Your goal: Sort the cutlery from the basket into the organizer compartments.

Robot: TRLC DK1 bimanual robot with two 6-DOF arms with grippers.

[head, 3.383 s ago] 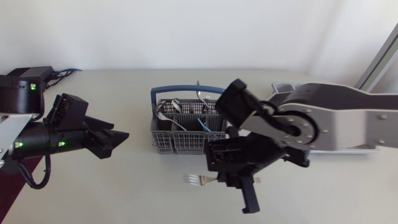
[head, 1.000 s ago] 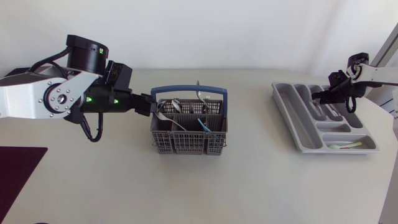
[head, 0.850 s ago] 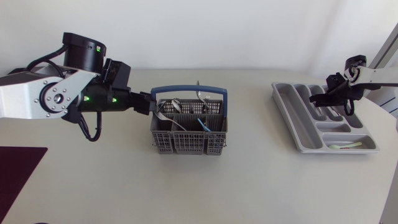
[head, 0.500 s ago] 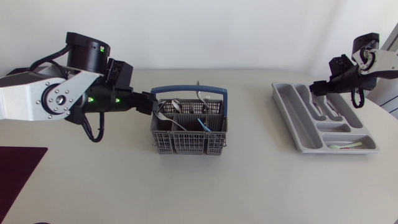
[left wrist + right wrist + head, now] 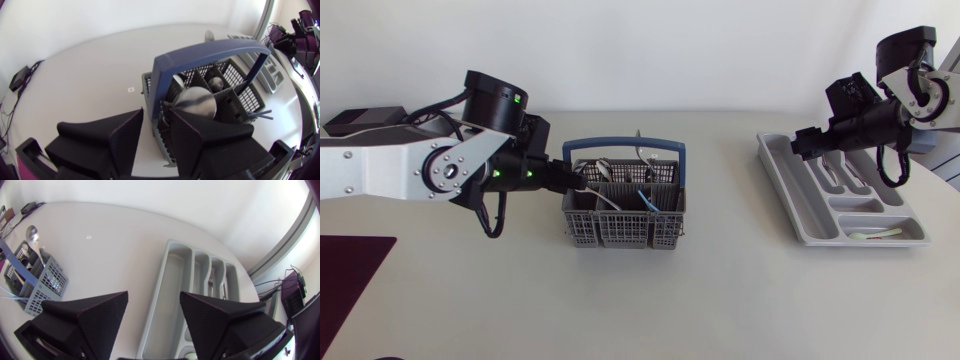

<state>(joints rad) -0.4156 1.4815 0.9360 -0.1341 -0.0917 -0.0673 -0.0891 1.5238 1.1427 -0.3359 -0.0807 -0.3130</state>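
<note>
Head view first: compared with half a second ago, the left arm (image 5: 390, 175) has slid further right, so the left gripper (image 5: 575, 176) now sits right at the left wall of the basket (image 5: 620, 228), under the end of the blue handle (image 5: 625, 147). The left wrist view shows its fingers apart and gripping nothing, one outside the wall and one inside, just below a spoon (image 5: 195, 102). Over on the right, the right arm (image 5: 910, 85) has lifted off the middle of the organizer (image 5: 807, 205). The right gripper (image 5: 803, 142) points left above the organizer's far left corner, wide open and empty.
</note>
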